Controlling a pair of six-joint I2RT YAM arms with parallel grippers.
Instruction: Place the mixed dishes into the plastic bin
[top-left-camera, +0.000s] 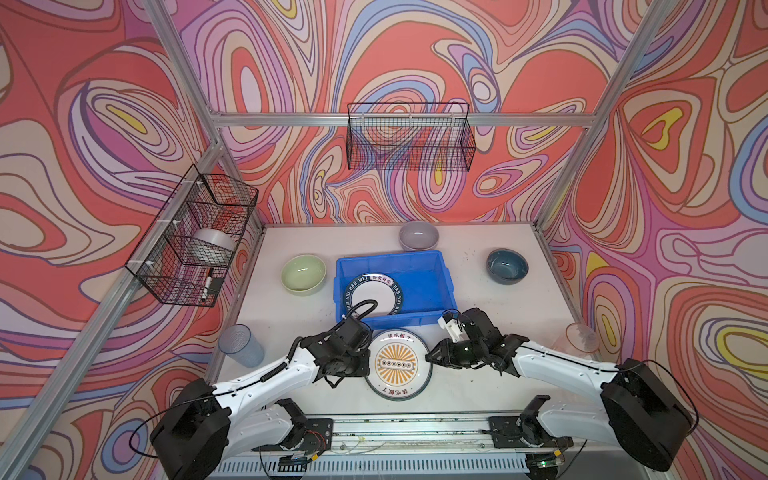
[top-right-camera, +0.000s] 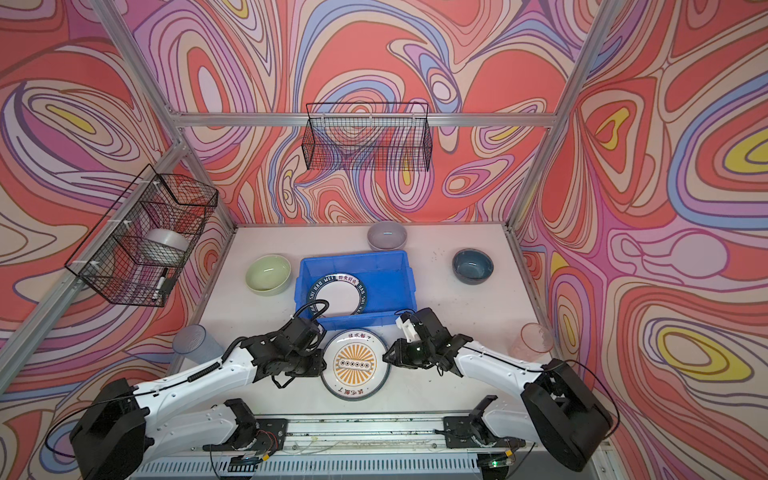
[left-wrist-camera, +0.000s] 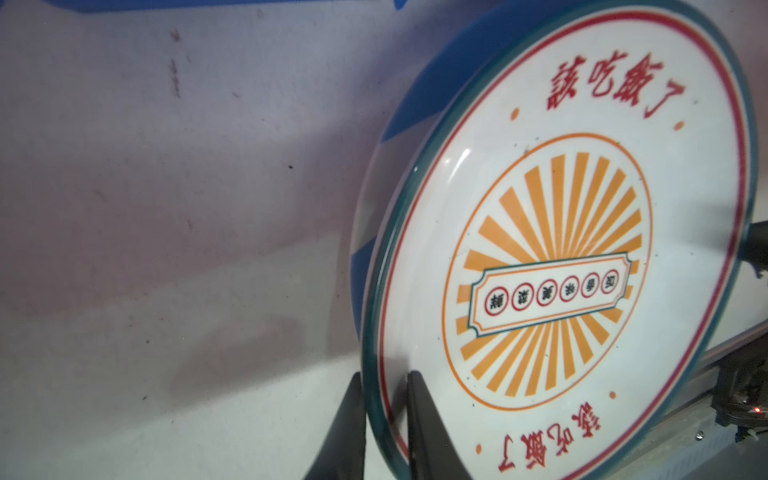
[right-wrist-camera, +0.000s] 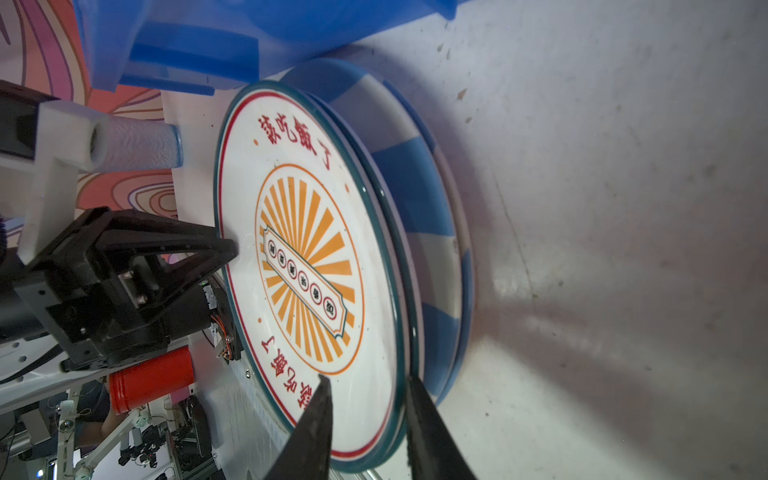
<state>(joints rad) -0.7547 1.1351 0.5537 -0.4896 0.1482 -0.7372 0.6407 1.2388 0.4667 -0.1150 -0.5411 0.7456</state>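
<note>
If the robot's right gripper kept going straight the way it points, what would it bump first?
The round white plate with the orange sunburst and green rim: its edge sits between the fingers of the right gripper. Beyond the plate, probably the left gripper on the opposite edge, though depth is unclear.

My white left arm (top-left-camera: 266, 376) and right arm (top-left-camera: 557, 365) reach in low, wrists turned toward each other. My left end effector (left-wrist-camera: 386, 395) straddles the rim of the round orange-sunburst plate (top-left-camera: 398, 365), jaws narrow; whether they pinch, I cannot tell. My right end effector (right-wrist-camera: 368, 399) straddles the opposite rim, jaws apart.
</note>
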